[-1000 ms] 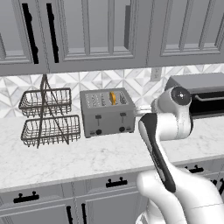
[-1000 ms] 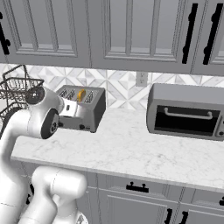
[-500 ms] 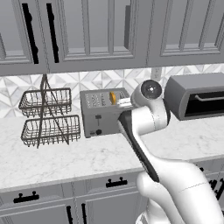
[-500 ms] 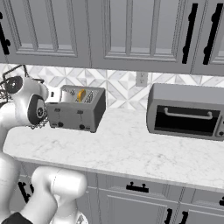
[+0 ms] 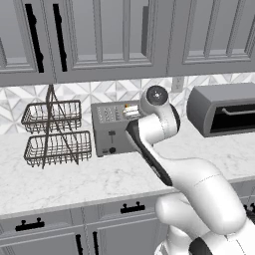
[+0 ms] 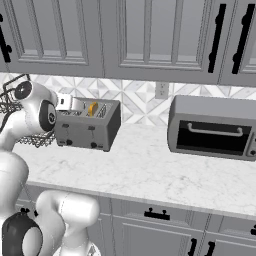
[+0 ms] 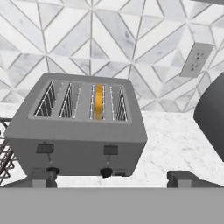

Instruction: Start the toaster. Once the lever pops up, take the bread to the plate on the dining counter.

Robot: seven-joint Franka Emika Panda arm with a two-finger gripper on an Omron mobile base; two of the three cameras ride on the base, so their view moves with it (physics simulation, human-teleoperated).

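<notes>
The grey four-slot toaster (image 5: 110, 130) (image 6: 89, 127) (image 7: 78, 131) stands on the marble worktop against the tiled wall. A yellow-orange slice of bread (image 7: 99, 102) (image 6: 93, 108) sits edge-on in its third slot from the left. Both black levers (image 7: 44, 148) are on the front, above two dark knobs. My gripper (image 7: 113, 178) (image 6: 75, 104) hovers at the toaster's upper front, open, with nothing between its fingers. In the left base view my arm covers the toaster's right half. The plate and the dining counter are out of view.
A two-tier wire basket rack (image 5: 55, 134) stands left of the toaster. A dark grey toaster oven (image 5: 224, 109) (image 6: 212, 127) sits to the right. A wall outlet (image 7: 195, 60) is behind, cabinets hang overhead, and open worktop (image 6: 150, 170) lies in front.
My arm has swung left from in front of the toaster oven to the toaster, bringing the hand up close to its top front. The jaws stayed open.
</notes>
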